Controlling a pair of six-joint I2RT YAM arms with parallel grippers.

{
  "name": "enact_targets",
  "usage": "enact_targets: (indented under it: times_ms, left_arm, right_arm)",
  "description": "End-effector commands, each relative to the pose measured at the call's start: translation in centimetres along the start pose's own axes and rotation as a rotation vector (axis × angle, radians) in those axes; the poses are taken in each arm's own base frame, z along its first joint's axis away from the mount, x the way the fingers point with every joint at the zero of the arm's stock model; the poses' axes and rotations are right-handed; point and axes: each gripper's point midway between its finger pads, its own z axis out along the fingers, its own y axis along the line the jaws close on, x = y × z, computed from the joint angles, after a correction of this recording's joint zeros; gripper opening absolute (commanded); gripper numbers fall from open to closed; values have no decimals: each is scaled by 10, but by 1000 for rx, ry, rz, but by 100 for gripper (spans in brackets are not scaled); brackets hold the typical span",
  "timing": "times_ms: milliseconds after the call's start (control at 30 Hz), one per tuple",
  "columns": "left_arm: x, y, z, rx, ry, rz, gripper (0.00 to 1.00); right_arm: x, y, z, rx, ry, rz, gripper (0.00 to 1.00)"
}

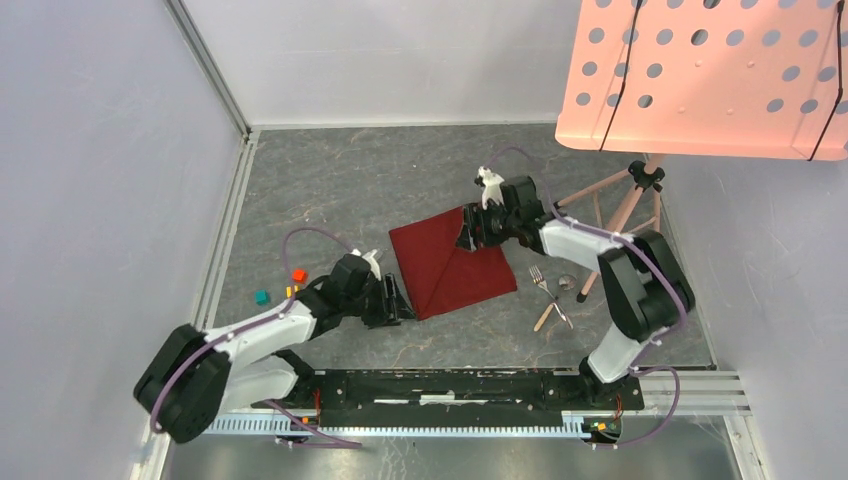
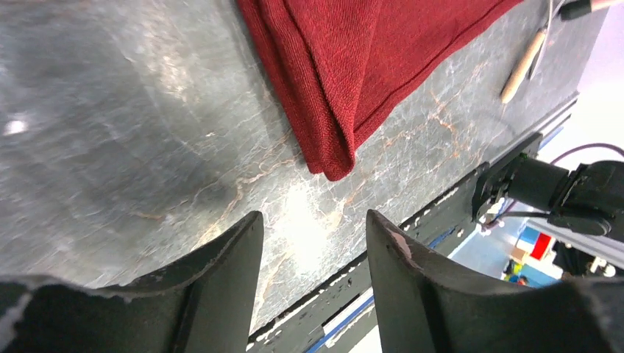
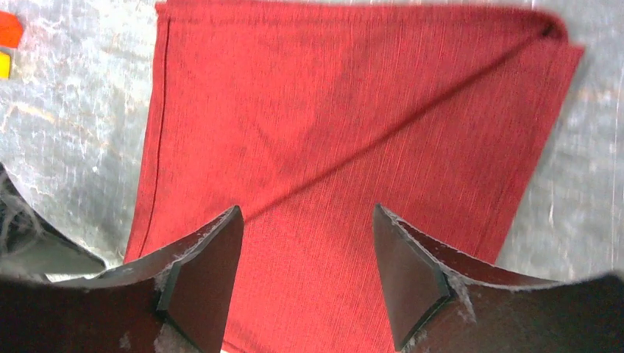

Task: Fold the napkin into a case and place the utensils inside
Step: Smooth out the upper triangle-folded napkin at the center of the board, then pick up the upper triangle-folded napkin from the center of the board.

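Napkin (image 1: 452,265) flat; left claw (image 2: 313,228) open beside its corner, right claw (image 3: 305,220) open above.

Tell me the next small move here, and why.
Probably ease the left claw back from the near folded corner of the napkin, then grip the napkin with the right claw. The napkin shows only one diagonal fold, and that corner lies just ahead of the open, empty claw. The right claw hangs open over the napkin's middle, and the utensils lie outside it.
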Motion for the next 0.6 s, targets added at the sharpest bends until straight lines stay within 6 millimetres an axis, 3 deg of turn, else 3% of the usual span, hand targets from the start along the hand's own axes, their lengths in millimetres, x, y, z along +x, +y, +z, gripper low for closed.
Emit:
enact_targets:
  times_ms: [0,167,367,433,567]
  left_arm:
    - [-22,3,-24,-84,-94,-6,62]
    - [-48,-20,-44,-39,-184,11,63]
    - [-65,-67,-85,53,-223,31,65]
    - [-66,-76,-99,85,-254,26,66]
    - [-71,-72,-121,65,-362,18,69]
  right_arm:
    - [49,3,-23,57,45,-1,70]
    - [91,-10,-28,117,62,40,60]
    - [118,-62,-52,389,156,-87,57]
    - [110,-69,-60,449,188,-135,58]
    - [68,-19,-65,389,128,-218,67]
